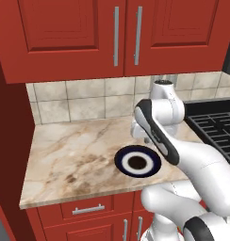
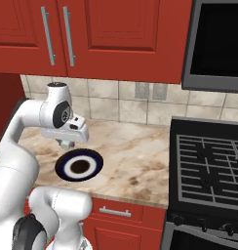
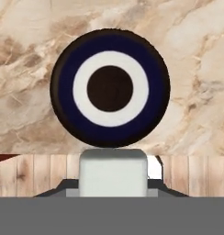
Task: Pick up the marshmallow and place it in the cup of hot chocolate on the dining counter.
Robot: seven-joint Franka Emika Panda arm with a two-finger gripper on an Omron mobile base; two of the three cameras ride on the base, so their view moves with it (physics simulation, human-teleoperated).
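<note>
The gripper (image 3: 113, 190) is clenched on the marshmallow (image 3: 113, 172), a white squarish block that sits between the dark fingertips at the bottom of the hand view, held in the air above the near edge of the round dark blue plate (image 3: 109, 88) with its white ring and dark centre. The pick looks done, so the step in hand is the carry: judging from this, the grip should stay firm but not crush the soft block, and the hand should stay level while the arm lifts clear of the plate before the base turns away. The plate lies on the narrow marble worktop (image 1: 74, 155) over red drawers, close to its front edge. Neither the cup of hot chocolate nor the dining counter can be placed from here, so the route to them is open to guesswork. Nearby stand the tiled wall, the red upper cabinets (image 1: 74, 33), and the black stove (image 2: 208, 166) to the right; the arm's own elbow and those cabinets look like the likeliest things to clip when swinging round.
</note>
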